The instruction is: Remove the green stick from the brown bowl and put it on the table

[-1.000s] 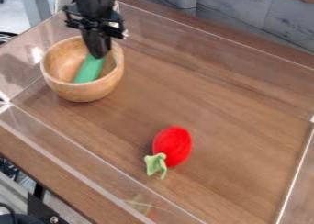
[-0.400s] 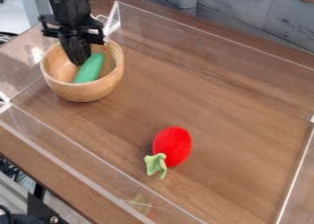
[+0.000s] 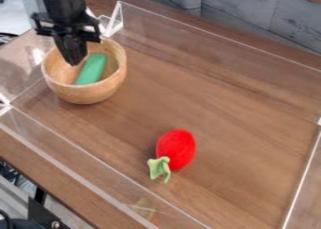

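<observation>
The brown bowl (image 3: 83,94) stands at the back left of the table (image 3: 232,87). Inside it the green stick (image 3: 94,69) lies slanted against the right inner wall. My gripper (image 3: 73,56) points straight down into the bowl, its black fingers drawn together just left of the stick's upper end. The fingers look shut, and nothing shows between them. Whether they touch the stick I cannot tell.
A red strawberry toy (image 3: 178,148) with a green leaf (image 3: 160,169) lies near the front middle of the table. Low clear acrylic walls (image 3: 75,172) border the tabletop, with one close behind the bowl.
My gripper has shifted left over the bowl, from above the stick to just beside its upper end. The stick and the bowl have stayed where they were.
</observation>
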